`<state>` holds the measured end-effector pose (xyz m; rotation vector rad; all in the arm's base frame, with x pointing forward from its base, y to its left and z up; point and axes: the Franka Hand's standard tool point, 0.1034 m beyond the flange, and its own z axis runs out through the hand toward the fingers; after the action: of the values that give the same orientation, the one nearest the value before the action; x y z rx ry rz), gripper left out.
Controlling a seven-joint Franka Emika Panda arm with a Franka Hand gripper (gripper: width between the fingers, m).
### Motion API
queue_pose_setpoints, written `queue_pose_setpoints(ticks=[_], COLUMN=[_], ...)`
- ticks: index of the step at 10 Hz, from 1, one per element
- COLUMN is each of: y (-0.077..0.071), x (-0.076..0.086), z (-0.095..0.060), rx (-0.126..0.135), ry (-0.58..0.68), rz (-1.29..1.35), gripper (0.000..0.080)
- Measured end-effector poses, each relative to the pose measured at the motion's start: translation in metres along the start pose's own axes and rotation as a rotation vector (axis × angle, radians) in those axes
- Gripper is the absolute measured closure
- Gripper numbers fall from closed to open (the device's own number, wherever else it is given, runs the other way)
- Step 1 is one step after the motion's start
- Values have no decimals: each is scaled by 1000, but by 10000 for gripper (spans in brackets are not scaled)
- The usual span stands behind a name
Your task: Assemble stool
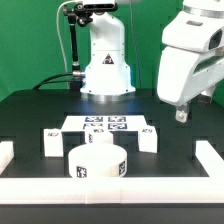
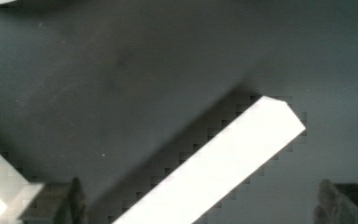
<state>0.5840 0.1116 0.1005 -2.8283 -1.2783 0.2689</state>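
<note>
— What's behind it all?
— A plain green backdrop (image 1: 30,45), from ten to two o'clock.
— And underneath?
— A black table (image 1: 30,115), evenly lit, with a white border rail (image 1: 110,190) at six o'clock.

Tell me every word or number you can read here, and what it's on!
No words or numbers are readable.
Dark triangle sign on the robot base: too small to read.
Square tags on the marker board, seat and three legs: patterns only, no letters.
Wrist view: no text.
</note>
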Motion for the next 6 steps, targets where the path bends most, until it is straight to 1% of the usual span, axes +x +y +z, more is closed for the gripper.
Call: queue_pose_setpoints(ticks=[4,5,6], y=[0,5,16], x=[0,-5,-23], z=[0,2,6], rx=[1,-9,-28], ry=[1,15,37], rz=[1,-51,-92], gripper=[150,150,150])
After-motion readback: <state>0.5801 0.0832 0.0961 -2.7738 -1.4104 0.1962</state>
